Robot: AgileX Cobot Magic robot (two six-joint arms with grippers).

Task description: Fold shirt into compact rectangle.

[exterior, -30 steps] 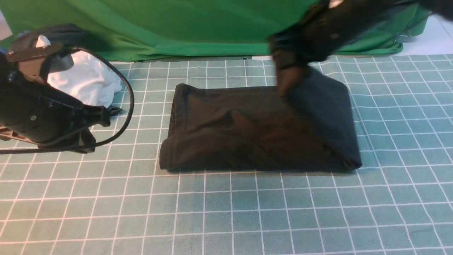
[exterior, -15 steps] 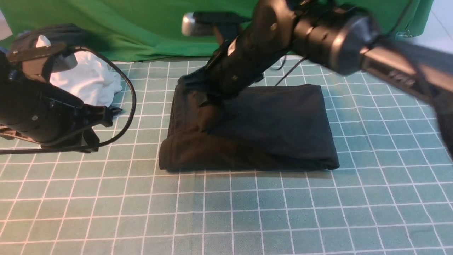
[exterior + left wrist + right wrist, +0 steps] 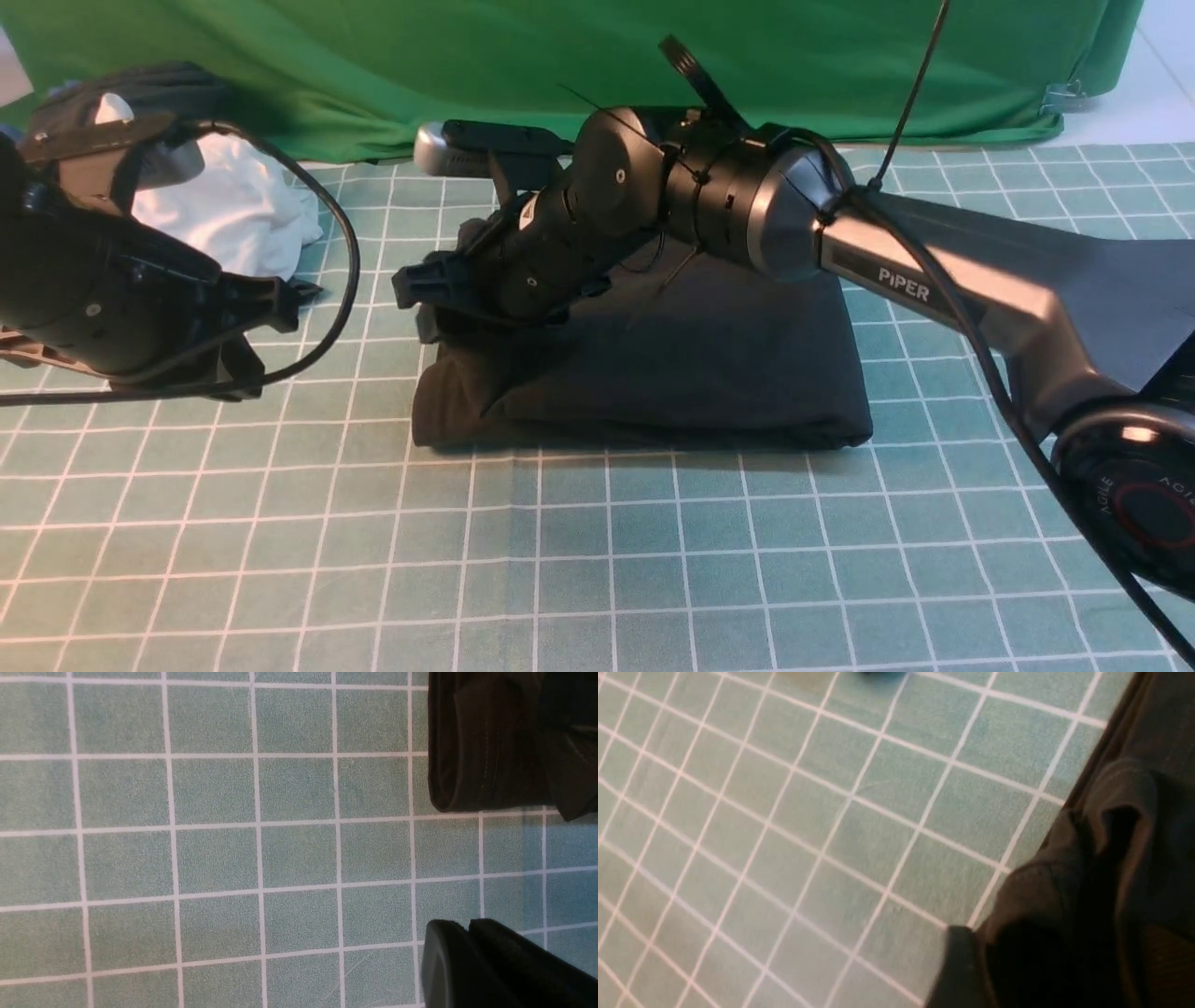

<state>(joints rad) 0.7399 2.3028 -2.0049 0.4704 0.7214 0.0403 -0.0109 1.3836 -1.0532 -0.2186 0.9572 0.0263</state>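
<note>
The shirt [image 3: 709,364] lies on the mat as a dark, folded rectangle, its left edge bunched and rumpled. My right arm reaches across it from the right. My right gripper [image 3: 425,299] sits low at that left edge, jaws apart. In the right wrist view one finger [image 3: 959,961] stands wide of a loose fold of the shirt [image 3: 1125,812], and the other finger is lost in the dark cloth. My left gripper [image 3: 299,294] hovers left of the shirt, apart from it. The left wrist view shows its fingertips [image 3: 467,926] pressed together and empty, with a rolled shirt corner [image 3: 476,742] nearby.
A crumpled white garment [image 3: 233,215] lies at the back left, behind my left arm. The green backdrop cloth [image 3: 467,75] hangs along the far edge. The gridded teal mat [image 3: 597,560] stretches in front of the shirt. My right arm's cable [image 3: 980,373] trails down to the right of the shirt.
My right arm swept from the back right across the shirt to its left edge, laying the right part over. The shirt is narrower now, and the right jaws have spread. The left arm stayed still.
</note>
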